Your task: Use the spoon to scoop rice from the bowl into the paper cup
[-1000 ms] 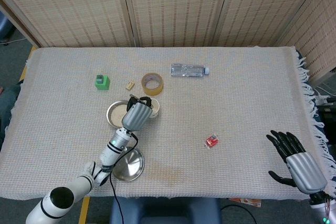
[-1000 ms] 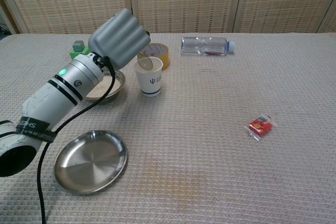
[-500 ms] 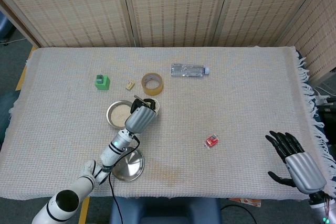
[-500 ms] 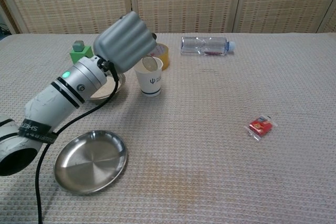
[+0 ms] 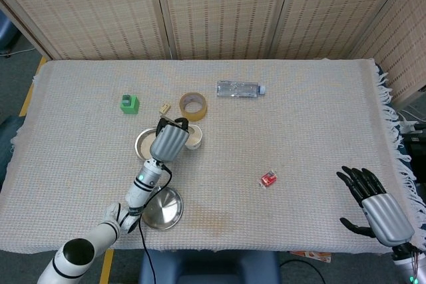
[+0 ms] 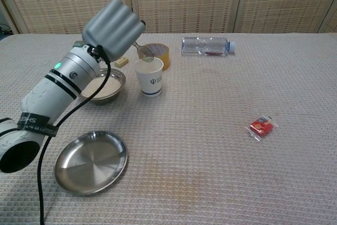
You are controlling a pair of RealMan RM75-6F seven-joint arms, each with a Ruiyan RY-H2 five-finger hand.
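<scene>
The spoon (image 6: 144,52) sits in our left hand (image 6: 111,23), its bowl tipped above the paper cup (image 6: 149,77) beside the rice bowl (image 6: 104,85); our right hand (image 5: 376,205) holds nothing, fingers spread wide

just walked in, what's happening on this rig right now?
The left hand holds a spoon with its bowl end at the rim of the paper cup, which looks like the tipping step of moving rice. The bowl beside the cup has rice in it. The right hand hangs open at the table's near right edge, holding nothing. An empty steel plate sits at the near left.
</scene>
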